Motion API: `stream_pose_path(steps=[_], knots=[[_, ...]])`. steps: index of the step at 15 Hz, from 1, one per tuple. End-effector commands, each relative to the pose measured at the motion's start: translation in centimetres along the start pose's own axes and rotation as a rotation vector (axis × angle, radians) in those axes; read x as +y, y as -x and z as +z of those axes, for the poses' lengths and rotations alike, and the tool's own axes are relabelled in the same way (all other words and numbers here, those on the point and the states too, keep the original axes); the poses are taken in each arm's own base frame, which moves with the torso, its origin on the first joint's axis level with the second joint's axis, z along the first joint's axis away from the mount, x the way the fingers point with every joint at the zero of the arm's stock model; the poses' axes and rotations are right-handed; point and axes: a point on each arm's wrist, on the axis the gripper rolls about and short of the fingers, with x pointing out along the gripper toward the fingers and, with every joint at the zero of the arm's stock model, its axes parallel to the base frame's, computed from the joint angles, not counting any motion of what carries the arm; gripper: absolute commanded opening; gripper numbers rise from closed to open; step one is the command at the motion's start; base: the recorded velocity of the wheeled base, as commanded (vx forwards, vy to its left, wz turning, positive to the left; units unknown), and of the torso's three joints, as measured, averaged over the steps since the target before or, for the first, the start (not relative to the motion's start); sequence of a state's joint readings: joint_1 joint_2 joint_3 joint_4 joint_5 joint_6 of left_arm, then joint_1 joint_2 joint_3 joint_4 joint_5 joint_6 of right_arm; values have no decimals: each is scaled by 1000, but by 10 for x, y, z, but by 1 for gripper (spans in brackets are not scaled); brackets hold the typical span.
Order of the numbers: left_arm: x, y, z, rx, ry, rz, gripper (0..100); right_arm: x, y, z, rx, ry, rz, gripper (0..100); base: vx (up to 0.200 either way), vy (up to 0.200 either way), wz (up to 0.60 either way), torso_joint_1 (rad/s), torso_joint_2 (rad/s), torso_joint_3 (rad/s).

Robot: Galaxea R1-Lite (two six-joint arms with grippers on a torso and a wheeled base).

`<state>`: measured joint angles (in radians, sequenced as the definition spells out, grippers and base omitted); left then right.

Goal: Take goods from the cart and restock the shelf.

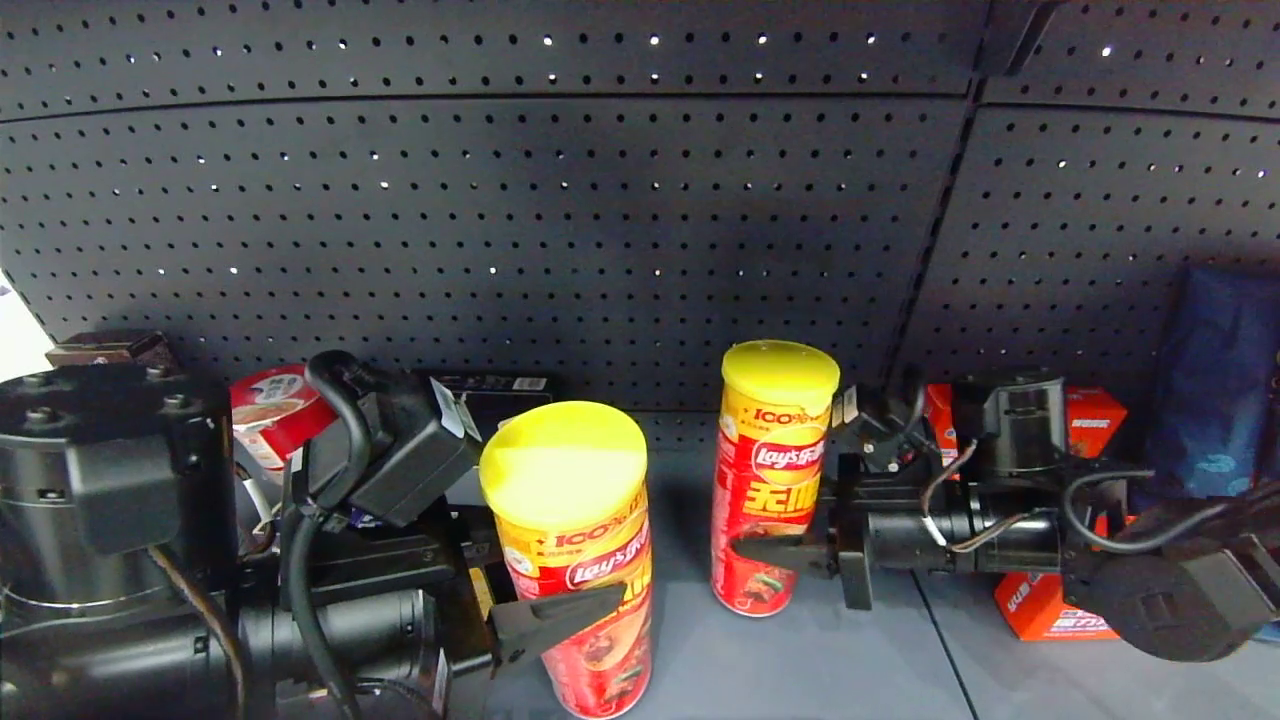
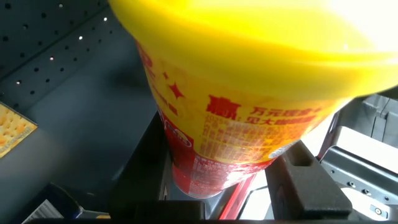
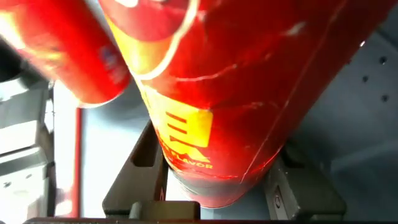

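Note:
Two red chip cans with yellow lids are on the grey shelf (image 1: 800,660). The nearer can (image 1: 570,520) is upright at the shelf's front, with my left gripper (image 1: 590,605) shut on its lower half; one dark finger (image 1: 555,620) crosses its front. In the left wrist view this can (image 2: 249,106) sits between the fingers. The farther can (image 1: 772,450) stands on the shelf board, and my right gripper (image 1: 765,548) is shut on its lower part from the right. In the right wrist view that can (image 3: 230,106) lies between the jaws, with the other can (image 3: 68,56) beside it.
A black pegboard wall (image 1: 600,230) backs the shelf. A red noodle cup (image 1: 270,400) and a dark box (image 1: 495,392) stand at the back left. Orange boxes (image 1: 1045,605) and a blue bag (image 1: 1220,390) fill the right. Open board lies between and before the cans.

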<state>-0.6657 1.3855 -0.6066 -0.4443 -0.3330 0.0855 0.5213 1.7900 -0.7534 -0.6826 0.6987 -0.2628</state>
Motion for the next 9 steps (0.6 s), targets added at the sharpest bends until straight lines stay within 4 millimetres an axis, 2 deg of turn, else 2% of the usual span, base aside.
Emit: stream_pose_path(steps=[1, 4, 9], knots=[[1, -3, 1, 0, 0, 0, 0, 21, 18, 5, -16, 19, 12, 0, 0, 0, 0, 0, 0, 0], [3, -8, 6, -6, -2, 1, 0, 42, 30, 0, -12, 22, 22, 0, 0, 0, 0, 0, 0, 0], [7, -17, 10, -3, -1, 0, 0, 47, 34, -8, -30, 38, 6, 0, 0, 0, 0, 0, 0, 0]])
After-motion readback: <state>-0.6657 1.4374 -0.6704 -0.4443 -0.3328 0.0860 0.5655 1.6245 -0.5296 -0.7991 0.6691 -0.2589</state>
